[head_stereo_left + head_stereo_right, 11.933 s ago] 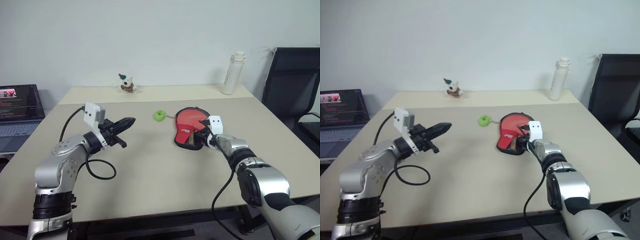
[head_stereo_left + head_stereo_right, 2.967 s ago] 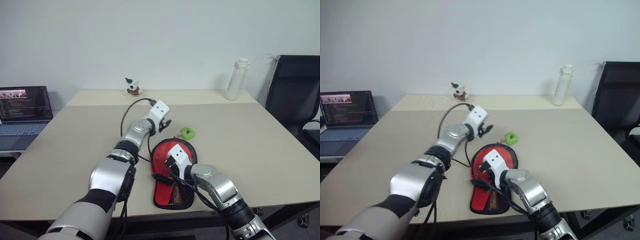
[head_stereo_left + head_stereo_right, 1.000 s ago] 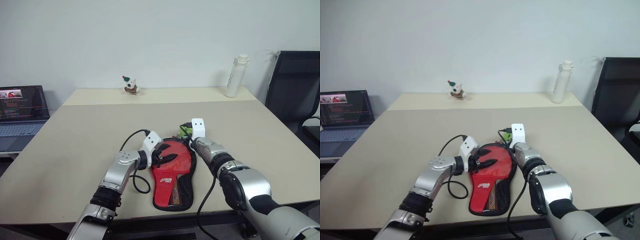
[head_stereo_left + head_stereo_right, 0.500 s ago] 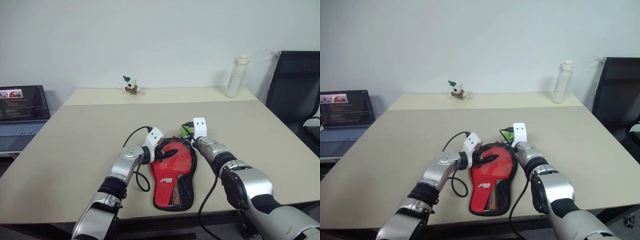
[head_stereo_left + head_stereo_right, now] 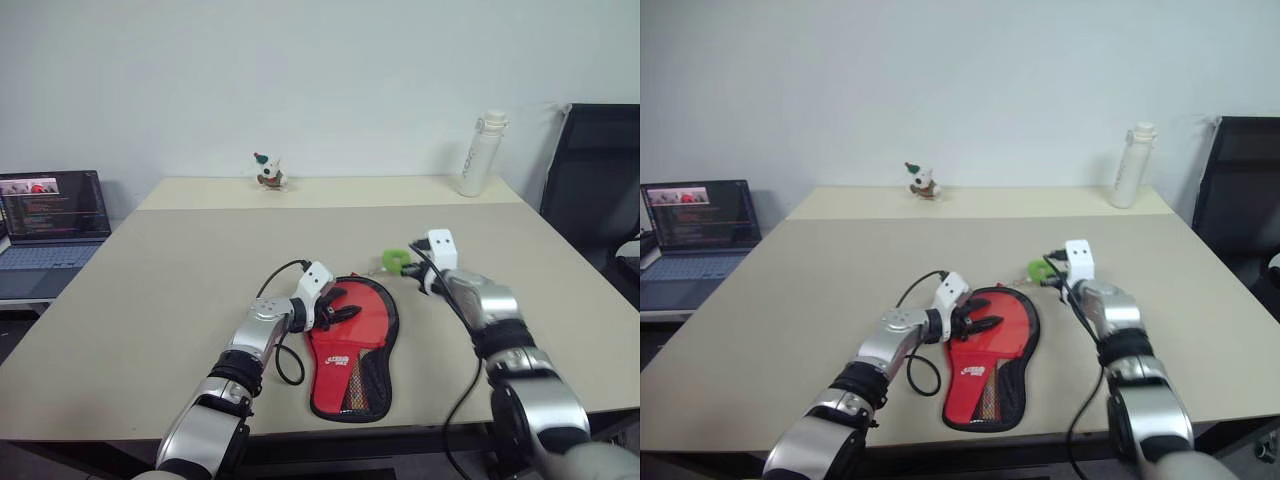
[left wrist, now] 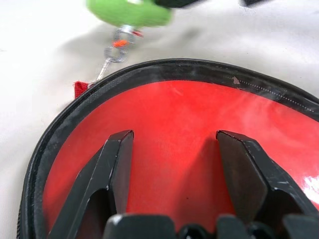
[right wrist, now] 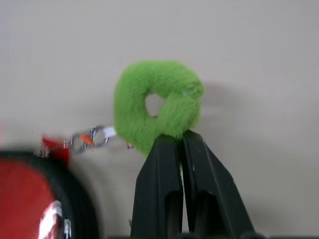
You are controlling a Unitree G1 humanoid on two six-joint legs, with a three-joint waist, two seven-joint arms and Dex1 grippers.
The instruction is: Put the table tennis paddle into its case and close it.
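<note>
Right gripper pinching green zipper tag; left gripper spread over case's red face.

My two head views look forward and down across the desk from slightly offset spots, sharing it all. Each wrist view sits very close: left over the red case, right on its green tag; both catch that tag.

Case: red face smooth, slightly glossy; black rim looked like woven fabric with stitching; black mesh pocket near narrow end. Zipper tag: fuzzy green plush, matt, on small shiny metal links. Table: smooth matt beige. Left gripper fingers: black hard plastic, satin sheen.
</note>
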